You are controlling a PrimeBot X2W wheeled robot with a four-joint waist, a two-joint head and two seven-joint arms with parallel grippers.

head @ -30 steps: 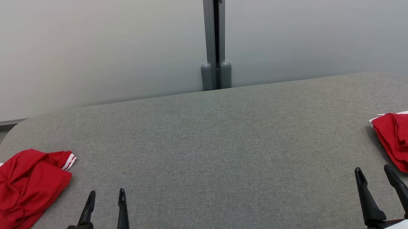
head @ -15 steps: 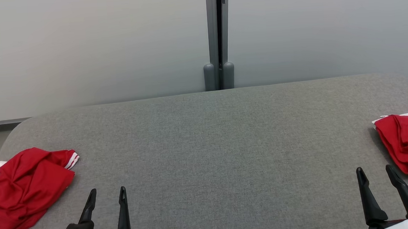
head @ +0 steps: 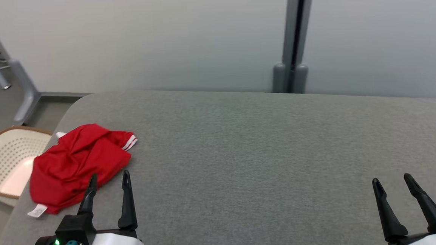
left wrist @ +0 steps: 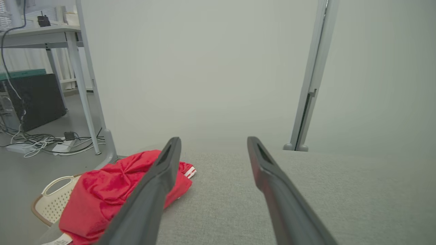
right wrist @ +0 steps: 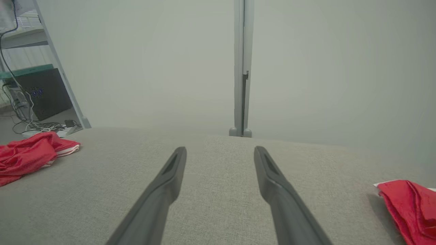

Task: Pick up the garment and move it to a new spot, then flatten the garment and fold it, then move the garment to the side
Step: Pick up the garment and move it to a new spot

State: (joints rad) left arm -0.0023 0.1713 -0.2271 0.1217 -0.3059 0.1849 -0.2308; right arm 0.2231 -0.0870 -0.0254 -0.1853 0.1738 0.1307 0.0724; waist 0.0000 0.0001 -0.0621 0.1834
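– Left gripper [head: 109, 175], low on the left of the head view: its two fingers stand spread with bare grey between them and nothing held. Where is the garment [head: 73, 165] from there?
– Up and to the left of it, near the left end of the grey tabletop [head: 242, 155], with a pale basket [head: 0, 158] on the floor just past that end. One fingertip overlaps the red cloth's lower right edge in that view. I cannot tell whether it touches or hangs above.
– And how does the heap lie?
– It is crumpled, and its long axis slants from the white label [head: 37, 212] at lower left to the striped cuff [head: 129, 142] at upper right. I judge the reach has to go forward and leftward, across that slant.
– Right gripper [head: 391, 179]?
– Lower right corner, parted about as wide and empty. It is well apart from the heap, with the breadth of the tabletop between them, so the left arm is plainly the nearer one.
– What does the left wrist view add?
– The cloth sits off-centre there. The red lies left of the gap, partly hidden behind the left finger, and grey fabric shows between the tips. The fingers are not lined up on it yet.
– And the right wrist view?
– A second red garment [right wrist: 408, 204] at its lower right, near the table's other end. The heap is small at that view's left edge.
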